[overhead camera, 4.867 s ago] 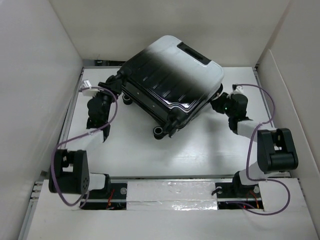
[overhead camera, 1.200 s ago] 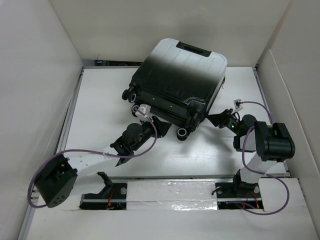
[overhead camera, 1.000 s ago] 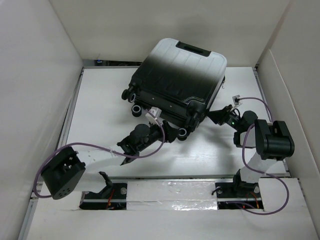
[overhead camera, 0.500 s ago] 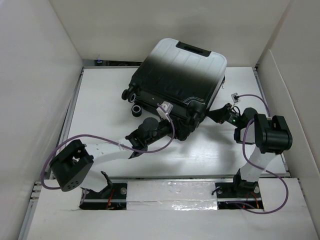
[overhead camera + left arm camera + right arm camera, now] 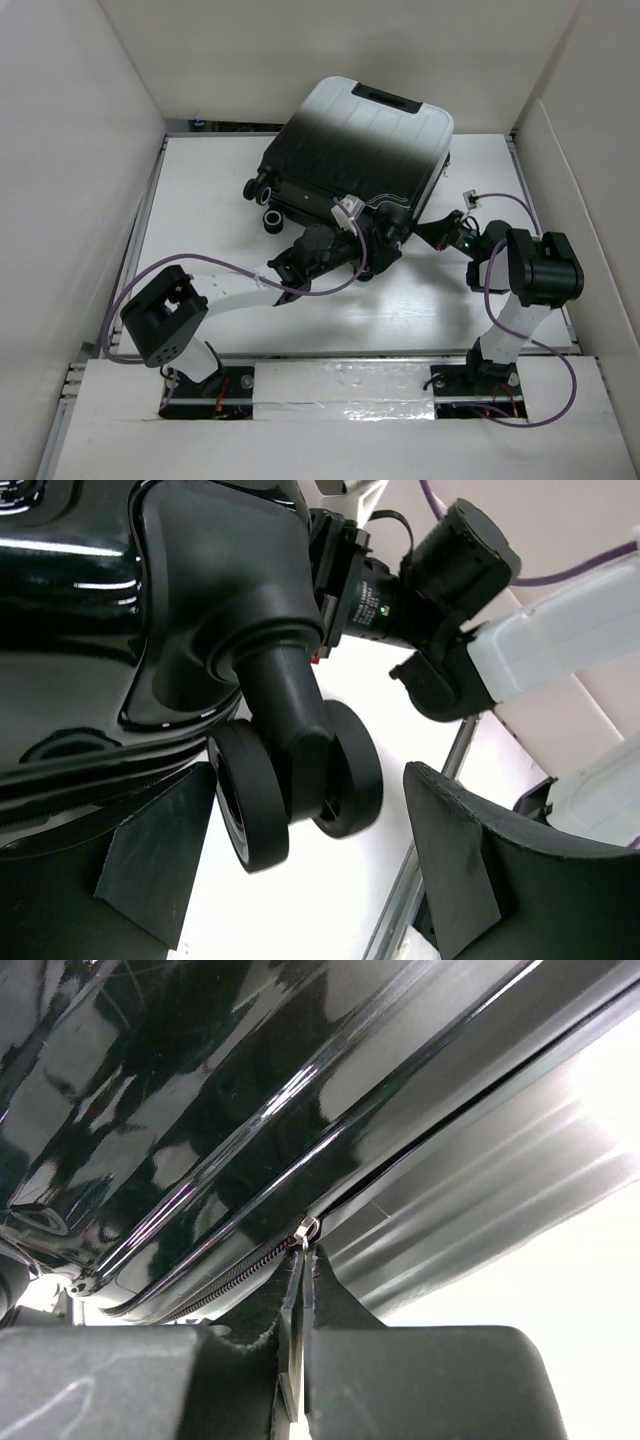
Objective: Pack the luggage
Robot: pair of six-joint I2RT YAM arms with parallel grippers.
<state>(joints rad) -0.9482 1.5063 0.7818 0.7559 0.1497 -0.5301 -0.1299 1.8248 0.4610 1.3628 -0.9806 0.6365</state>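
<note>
The luggage, a ribbed hard shell fading from black to silver-white, lies closed and flat at the back middle of the table. My left gripper is at its near corner. In the left wrist view it stands open, with a black double wheel between the fingers and untouched by them. My right gripper is at the luggage's right side. In the right wrist view its jaws are shut on the thin metal zipper pull at the seam of the shell.
White walls box in the table on the left, back and right. Another luggage wheel sticks out at the near left corner. The right arm's wrist sits close behind the wheel that my left gripper straddles. Purple cables loop off both arms.
My left arm has swung right along the luggage's near edge to the corner wheel, and its jaws have widened. My right gripper has closed on the zipper pull. The luggage has turned a little counter-clockwise.
</note>
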